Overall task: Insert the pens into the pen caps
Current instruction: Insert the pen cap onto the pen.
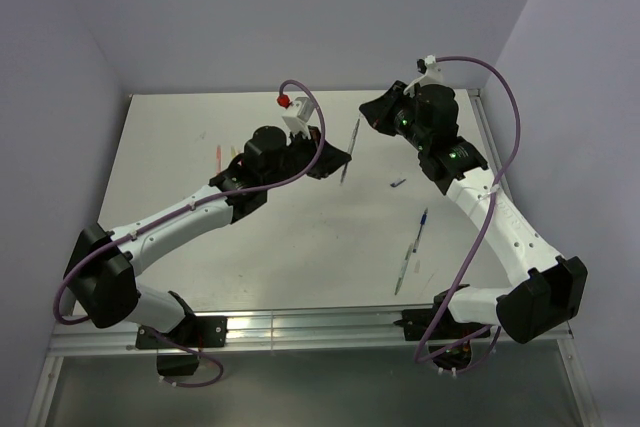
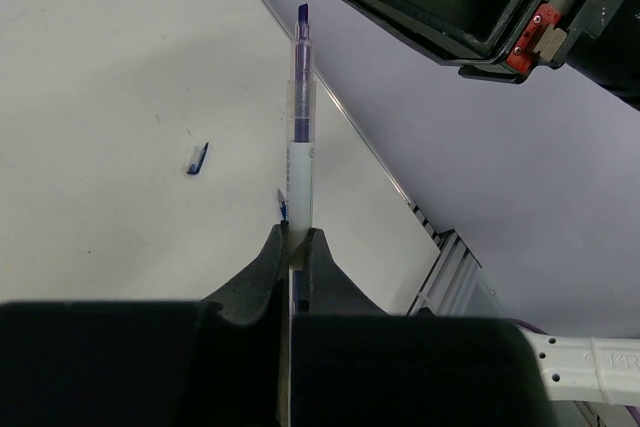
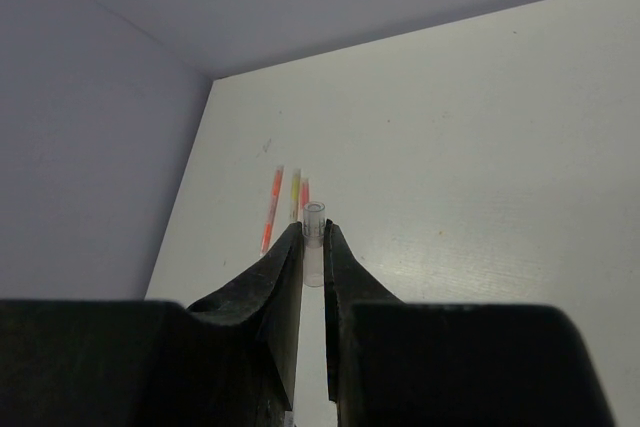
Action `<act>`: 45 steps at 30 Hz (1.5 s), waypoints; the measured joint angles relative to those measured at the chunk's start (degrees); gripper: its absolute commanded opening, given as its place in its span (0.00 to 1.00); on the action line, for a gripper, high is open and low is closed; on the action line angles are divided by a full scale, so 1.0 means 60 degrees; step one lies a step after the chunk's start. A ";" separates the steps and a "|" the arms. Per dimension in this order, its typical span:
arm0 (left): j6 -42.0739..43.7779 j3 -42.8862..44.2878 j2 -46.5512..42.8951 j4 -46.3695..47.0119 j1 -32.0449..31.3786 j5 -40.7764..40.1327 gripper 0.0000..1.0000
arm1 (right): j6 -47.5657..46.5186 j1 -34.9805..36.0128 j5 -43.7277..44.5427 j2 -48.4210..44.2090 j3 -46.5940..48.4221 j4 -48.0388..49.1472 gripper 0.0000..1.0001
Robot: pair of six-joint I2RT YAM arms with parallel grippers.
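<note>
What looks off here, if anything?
Nothing looks spilled or damaged. The left claw grips a pen and the right claw grips a clear cap, as the job needs. The only stray is a dark blue cap lying loose on its side mid-table.

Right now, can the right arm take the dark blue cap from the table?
Probably not yet: the right fingers are shut on a clear cap, so they are occupied. The dark blue cap itself lies uncovered, with nothing over it.

White arms, black joints, purple cables
</note>
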 measured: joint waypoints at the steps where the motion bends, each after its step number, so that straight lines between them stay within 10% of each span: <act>1: 0.0011 0.0000 0.0000 0.0000 -0.0007 0.0000 0.00 | 0.0004 0.0000 0.0000 0.0000 0.0000 0.0000 0.00; 45: 0.0200 0.0000 0.0004 -0.0040 -0.0069 -0.0255 0.00 | 0.0069 0.0189 -0.0270 -0.0211 0.0007 -0.0004 0.00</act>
